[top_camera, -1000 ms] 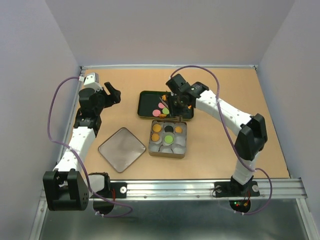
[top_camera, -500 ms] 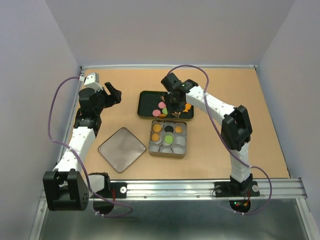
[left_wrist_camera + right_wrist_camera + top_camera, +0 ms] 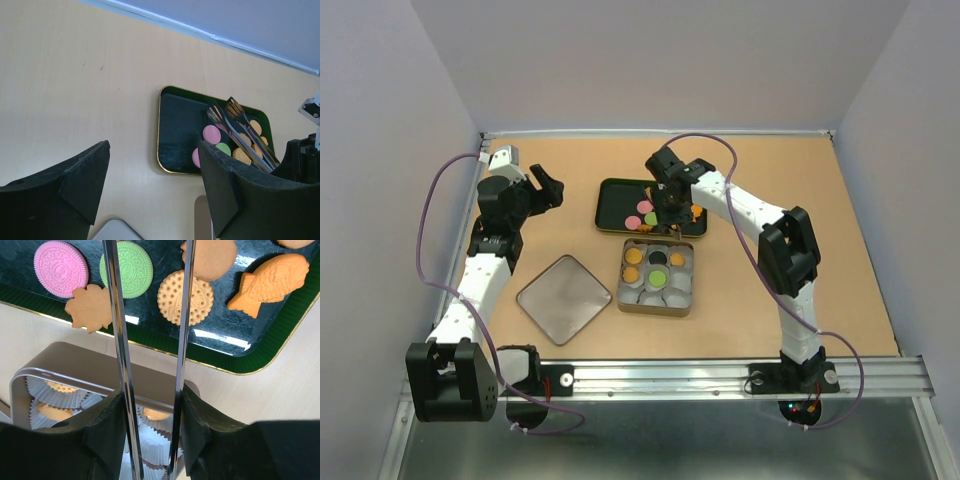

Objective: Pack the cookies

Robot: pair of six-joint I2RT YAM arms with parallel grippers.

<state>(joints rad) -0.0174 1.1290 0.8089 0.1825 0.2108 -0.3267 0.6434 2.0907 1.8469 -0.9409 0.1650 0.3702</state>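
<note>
Most of the cookies lie flat on the dark green tray at the back of the surface. Pink and green discs sit toward its middle and orange ones at its right end. A fish-shaped cookie there lies with its long axis slanting from lower left to upper right in the right wrist view. Other cookies sit in white paper cups inside the open tin just in front of the tray: three orange, one black, one green. The right jaws are clenched on metal tongs. The long blades are parted and point out over the tray, and one crosses above a dotted orange disc. The left jaws stand released, well off to the left, grasping nothing. The tin's lid lies flat between the left arm and the tin.
</note>
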